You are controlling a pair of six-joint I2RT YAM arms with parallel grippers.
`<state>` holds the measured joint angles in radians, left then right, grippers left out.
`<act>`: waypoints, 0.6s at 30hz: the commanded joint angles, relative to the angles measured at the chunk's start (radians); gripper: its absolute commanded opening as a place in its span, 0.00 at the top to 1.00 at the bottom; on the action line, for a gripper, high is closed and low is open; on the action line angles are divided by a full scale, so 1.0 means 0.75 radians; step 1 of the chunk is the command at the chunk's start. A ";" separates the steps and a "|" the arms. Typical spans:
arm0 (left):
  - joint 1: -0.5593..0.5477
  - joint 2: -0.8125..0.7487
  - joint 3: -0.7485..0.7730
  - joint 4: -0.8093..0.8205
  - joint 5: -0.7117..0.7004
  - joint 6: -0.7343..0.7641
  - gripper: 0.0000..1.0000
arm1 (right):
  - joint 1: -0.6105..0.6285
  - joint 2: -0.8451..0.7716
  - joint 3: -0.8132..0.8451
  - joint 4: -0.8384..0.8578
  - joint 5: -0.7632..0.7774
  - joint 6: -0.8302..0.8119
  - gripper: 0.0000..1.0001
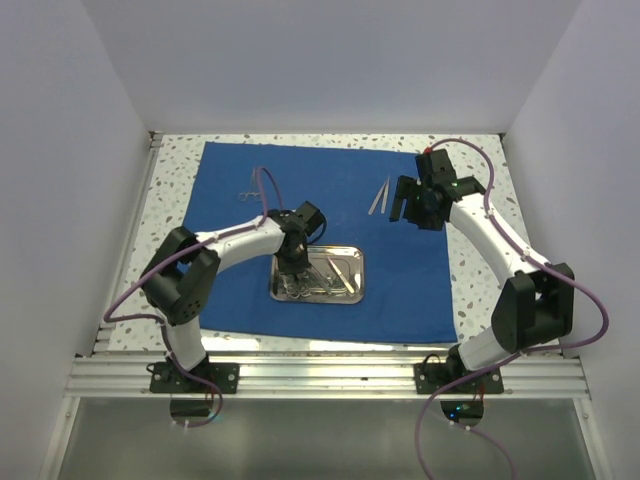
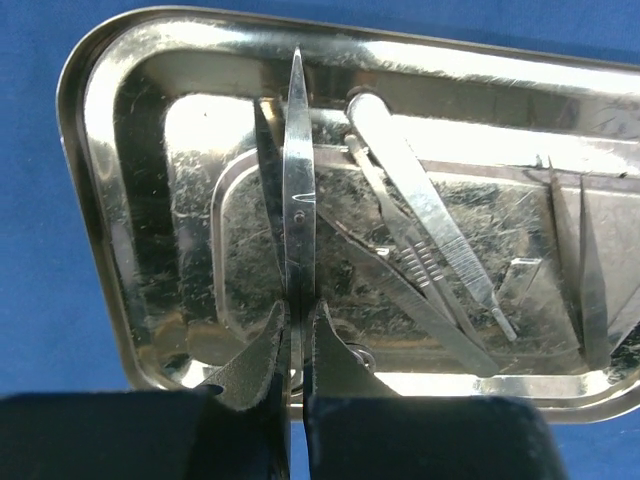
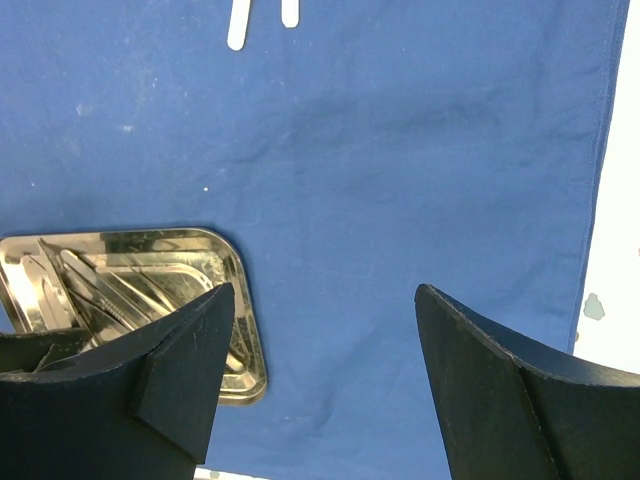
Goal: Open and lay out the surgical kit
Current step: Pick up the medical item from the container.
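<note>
In tray (image 2: pixel 100 200), end effector (image 2: pixel 297 350) around scissors (image 2: pixel 298 170)

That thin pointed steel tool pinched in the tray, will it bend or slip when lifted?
Probably stiff: the scissors look like solid steel. Likely light, being so thin. They may slip or swivel, since the left end effector pinches only a narrow polished stretch.
</note>
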<state>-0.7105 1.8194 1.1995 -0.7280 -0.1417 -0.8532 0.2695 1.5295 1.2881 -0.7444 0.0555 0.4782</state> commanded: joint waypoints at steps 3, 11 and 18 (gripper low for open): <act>-0.012 -0.055 0.078 -0.146 -0.036 -0.004 1.00 | 0.005 -0.012 0.021 0.005 -0.031 -0.014 0.24; -0.012 -0.188 0.168 -0.277 -0.056 0.021 1.00 | 0.007 -0.025 0.044 -0.016 -0.027 -0.002 0.24; 0.114 -0.090 0.392 -0.294 -0.261 0.311 1.00 | 0.011 -0.039 0.056 -0.034 -0.064 0.027 0.24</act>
<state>-0.6945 1.7271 1.4109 -0.9455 -0.2390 -0.7502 0.2695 1.5303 1.2911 -0.7502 0.0448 0.4847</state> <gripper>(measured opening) 0.034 0.764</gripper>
